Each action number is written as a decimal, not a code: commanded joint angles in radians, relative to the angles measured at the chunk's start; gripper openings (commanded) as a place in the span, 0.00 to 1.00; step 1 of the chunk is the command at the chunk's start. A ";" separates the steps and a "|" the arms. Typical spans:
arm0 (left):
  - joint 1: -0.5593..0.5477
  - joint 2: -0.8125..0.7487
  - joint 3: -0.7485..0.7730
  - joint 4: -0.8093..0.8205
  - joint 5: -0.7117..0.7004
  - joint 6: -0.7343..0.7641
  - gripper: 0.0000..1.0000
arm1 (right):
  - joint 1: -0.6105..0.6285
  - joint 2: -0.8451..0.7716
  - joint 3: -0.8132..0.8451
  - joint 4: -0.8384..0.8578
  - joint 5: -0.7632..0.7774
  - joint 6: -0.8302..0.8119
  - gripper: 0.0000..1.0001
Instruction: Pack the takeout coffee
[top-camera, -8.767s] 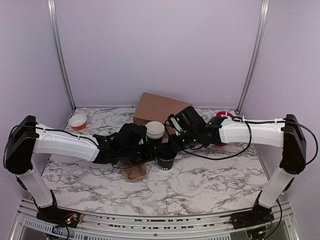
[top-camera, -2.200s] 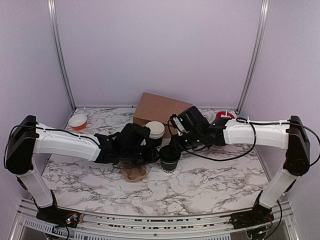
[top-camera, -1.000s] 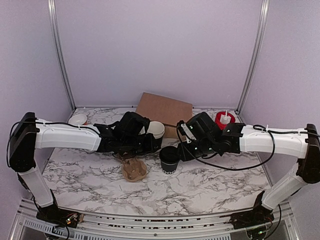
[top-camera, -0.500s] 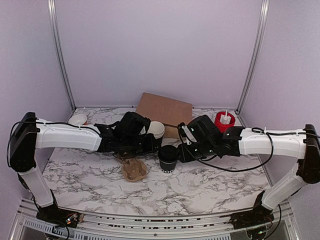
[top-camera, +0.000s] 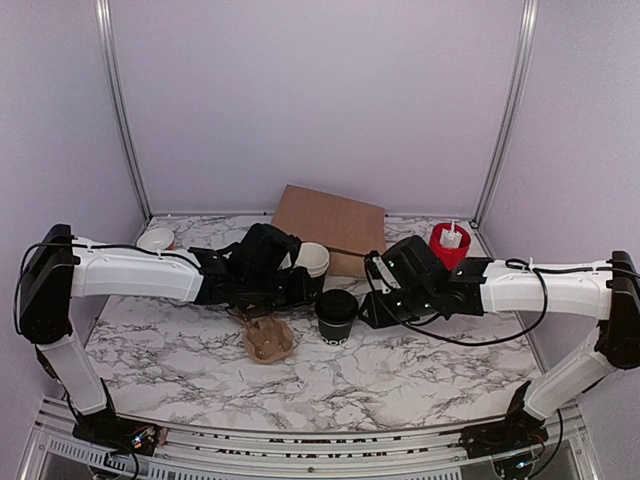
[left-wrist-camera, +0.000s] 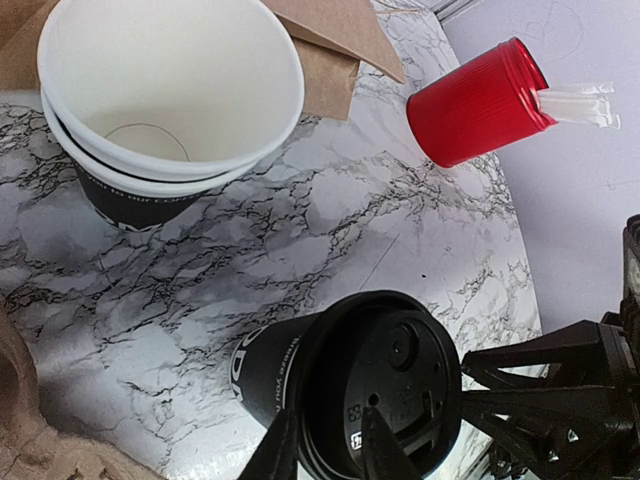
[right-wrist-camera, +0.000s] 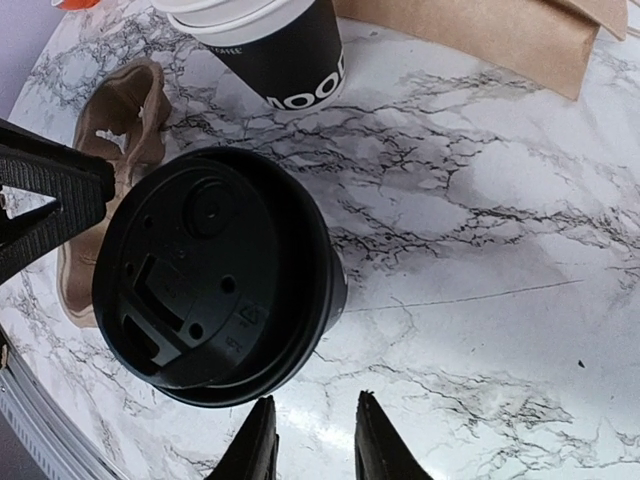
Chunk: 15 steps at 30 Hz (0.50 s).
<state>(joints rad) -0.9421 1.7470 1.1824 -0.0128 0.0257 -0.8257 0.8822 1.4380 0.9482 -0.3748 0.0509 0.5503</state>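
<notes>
Black-lidded takeout coffee (right-wrist-camera: 215, 275) upright just beyond right end effector (right-wrist-camera: 314, 405), ungripped.

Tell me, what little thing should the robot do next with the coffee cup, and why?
Probably open the right end effector wider and move it around the takeout coffee. Its lid is on, nothing holds it, and those jaws look too narrow for it. The brown cup carrier sits close beside it.
</notes>
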 joint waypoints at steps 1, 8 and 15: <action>0.005 0.008 -0.002 -0.012 -0.014 -0.001 0.24 | -0.013 -0.027 0.004 0.029 -0.002 0.010 0.26; 0.006 -0.001 -0.017 -0.011 -0.015 -0.004 0.24 | -0.024 -0.027 0.004 0.046 -0.011 0.007 0.27; 0.006 -0.007 -0.032 -0.012 -0.028 -0.017 0.24 | -0.030 -0.016 0.006 0.060 -0.020 0.004 0.27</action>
<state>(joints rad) -0.9405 1.7470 1.1702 -0.0128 0.0174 -0.8307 0.8593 1.4322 0.9451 -0.3454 0.0418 0.5503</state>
